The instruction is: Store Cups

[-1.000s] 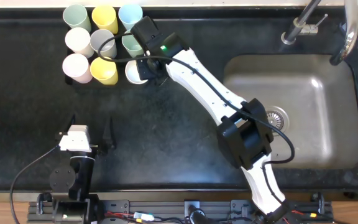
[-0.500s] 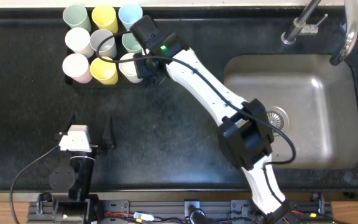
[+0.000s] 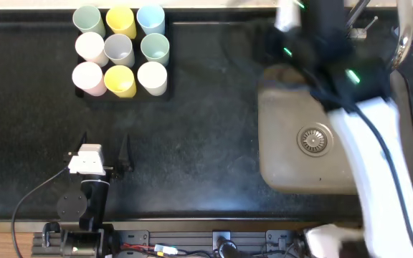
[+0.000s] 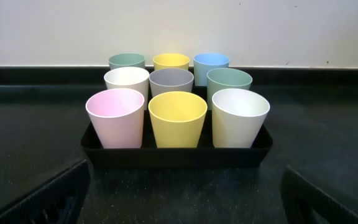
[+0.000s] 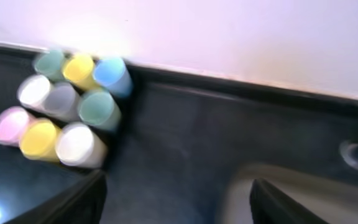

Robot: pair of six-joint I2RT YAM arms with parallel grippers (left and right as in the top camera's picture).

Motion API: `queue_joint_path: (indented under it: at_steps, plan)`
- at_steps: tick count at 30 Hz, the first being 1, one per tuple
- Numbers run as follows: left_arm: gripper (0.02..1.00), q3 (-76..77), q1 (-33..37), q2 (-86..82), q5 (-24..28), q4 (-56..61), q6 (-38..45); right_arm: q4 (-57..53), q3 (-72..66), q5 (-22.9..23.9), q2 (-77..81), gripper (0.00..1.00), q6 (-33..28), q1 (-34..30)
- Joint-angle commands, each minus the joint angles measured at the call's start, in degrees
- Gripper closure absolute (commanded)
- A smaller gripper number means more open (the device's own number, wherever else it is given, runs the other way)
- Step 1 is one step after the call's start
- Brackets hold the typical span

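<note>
Several pastel cups stand upright in three rows inside a black tray (image 3: 169, 80) at the back left of the counter. The white cup (image 3: 153, 77) fills the tray's near right corner, beside a yellow cup (image 3: 120, 80) and a pink cup (image 3: 87, 77). The left wrist view faces the tray (image 4: 173, 155) and the white cup (image 4: 240, 117) from a distance. My left gripper (image 3: 106, 147) rests open and empty near the front edge, well short of the tray. My right arm (image 3: 335, 64) is raised over the sink's back edge. Its gripper (image 5: 179, 205) is open and empty, far from the white cup (image 5: 76, 144).
A steel sink (image 3: 292, 158) with a drain (image 3: 314, 140) takes up the right side, with a faucet (image 3: 353, 21) behind it. Black countertop (image 3: 192, 143) lies bare between the tray and the sink. A wall runs along the back.
The right gripper set the white cup into the tray's near right slot, let go, and the arm swung fast to the right, over the sink. The left arm stayed still.
</note>
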Motion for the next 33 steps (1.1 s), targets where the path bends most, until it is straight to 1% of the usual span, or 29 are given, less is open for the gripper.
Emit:
queue_joint_path:
  at_steps: [1, 2, 3, 6, 12, 14, 17, 18, 21, 24, 29, 33]
  plan:
    - [0.018, 0.0, -0.6, -0.5, 0.7, -0.1, 0.9, 3.8, -16.0, -0.2, -14.1, 0.189, -5.8, -5.1]
    - [0.018, 0.0, -0.6, -0.5, 0.7, -0.1, 0.9, 5.4, -19.5, -0.1, -17.6, 0.161, -5.8, -6.0]
    - [0.018, 0.0, -0.6, -0.5, 0.8, -0.1, 0.9, 7.2, -23.0, 0.2, -21.1, 0.110, -5.8, -6.6]
    - [0.018, 0.0, -0.6, -0.5, 0.7, -0.1, 0.9, 14.0, -34.3, 2.3, -32.9, 0.003, -5.8, -7.6]
    - [0.018, 0.0, -0.6, -0.5, 0.8, -0.1, 0.9, 25.8, -52.0, 8.5, -53.7, 0.003, -5.8, -7.6]
    - [0.018, 0.0, -0.6, -0.5, 0.7, -0.1, 0.9, 28.5, -56.7, 11.9, -59.3, 0.005, -5.8, -7.6]
    - [0.018, 0.0, -0.6, -0.5, 0.8, -0.1, 0.9, 32.3, -64.4, 18.9, -67.4, 0.003, -5.8, -7.6]
    - [0.018, 0.0, -0.6, -0.5, 0.7, -0.1, 0.9, 32.8, -66.8, 20.0, -69.4, 0.003, -5.8, -7.6]
    - [0.018, 0.0, -0.6, -0.5, 0.7, -0.1, 0.9, 34.5, -74.5, 20.5, -74.5, 0.005, -5.8, -7.6]
    - [0.018, 0.0, -0.6, -0.5, 0.7, -0.1, 0.9, 39.1, -81.4, 20.4, -77.7, 0.005, -5.8, -7.6]
    - [0.018, 0.0, -0.6, -0.5, 0.7, -0.1, 0.9, 46.6, -88.5, 20.4, -79.9, 0.003, -5.8, -7.6]
    - [0.018, 0.0, -0.6, -0.5, 0.7, -0.1, 0.9, 51.4, -92.5, 19.4, -79.9, 0.005, -5.7, -7.6]
